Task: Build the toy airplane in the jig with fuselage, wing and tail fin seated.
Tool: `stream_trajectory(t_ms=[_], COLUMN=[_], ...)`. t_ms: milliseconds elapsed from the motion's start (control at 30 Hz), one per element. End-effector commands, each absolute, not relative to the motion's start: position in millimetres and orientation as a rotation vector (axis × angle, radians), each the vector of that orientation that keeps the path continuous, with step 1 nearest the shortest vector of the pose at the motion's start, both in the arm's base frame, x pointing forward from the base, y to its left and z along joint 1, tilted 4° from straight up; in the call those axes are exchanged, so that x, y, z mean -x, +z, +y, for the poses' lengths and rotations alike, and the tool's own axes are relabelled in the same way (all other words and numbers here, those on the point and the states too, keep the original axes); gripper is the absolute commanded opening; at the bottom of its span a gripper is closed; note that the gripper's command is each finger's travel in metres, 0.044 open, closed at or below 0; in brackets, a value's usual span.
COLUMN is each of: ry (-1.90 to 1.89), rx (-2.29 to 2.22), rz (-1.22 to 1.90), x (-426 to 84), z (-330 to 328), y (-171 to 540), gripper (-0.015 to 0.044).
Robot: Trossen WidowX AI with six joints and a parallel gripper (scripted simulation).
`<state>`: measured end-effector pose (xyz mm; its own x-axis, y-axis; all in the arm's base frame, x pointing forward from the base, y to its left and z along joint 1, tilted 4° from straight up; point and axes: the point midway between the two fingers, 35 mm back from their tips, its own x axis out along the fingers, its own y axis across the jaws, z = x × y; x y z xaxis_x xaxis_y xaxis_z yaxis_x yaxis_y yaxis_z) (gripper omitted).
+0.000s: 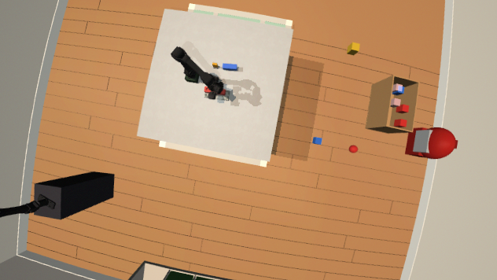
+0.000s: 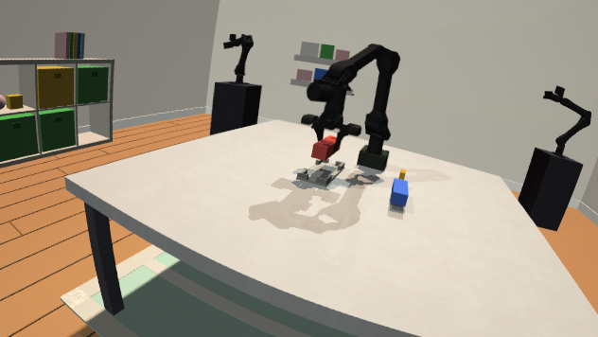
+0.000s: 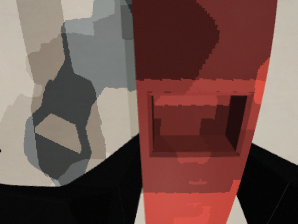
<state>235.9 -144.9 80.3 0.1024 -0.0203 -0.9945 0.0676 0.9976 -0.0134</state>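
Note:
My gripper (image 2: 329, 138) (image 3: 184, 139) is shut on the red fuselage (image 1: 208, 90) (image 2: 324, 149) (image 3: 195, 174), fingers on its two long sides. The fuselage is held a little above the grey cradle jig (image 2: 302, 175), roughly over it, with a visible gap. Its open rectangular socket faces up in the wrist view; most of the jig is hidden below it there. The blue wing (image 1: 230, 67) (image 2: 399, 191) lies apart on the table. The small orange tail fin (image 1: 215, 64) (image 2: 402, 173) stands beside the wing, near the arm's base.
The white table (image 1: 177, 118) (image 2: 189, 189) carries the arm's base (image 2: 373, 158) behind the jig. The wing and fin stand to one side of the jig. Other arms on black pedestals, shelves, a box and scattered toys are off the table.

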Motion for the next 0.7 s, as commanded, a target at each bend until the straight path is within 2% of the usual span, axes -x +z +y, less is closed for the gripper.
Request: stream_trajectory(t_ms=[0, 33, 267, 300, 667], ry=[-0.049, -0.048, -0.048, -0.048, -0.048], rx=[-0.034, -0.033, -0.033, -0.033, -0.033], rz=[1.474, 1.474, 1.474, 1.474, 1.474], x=[-229.3, -229.0, -229.0, -229.0, -229.0], z=[-151.4, -151.8, -151.8, -151.8, -151.8], y=[72.7, 72.5, 72.5, 72.5, 72.5], gripper=[0.0000, 0.0000, 0.0184, 0.0195, 0.0195])
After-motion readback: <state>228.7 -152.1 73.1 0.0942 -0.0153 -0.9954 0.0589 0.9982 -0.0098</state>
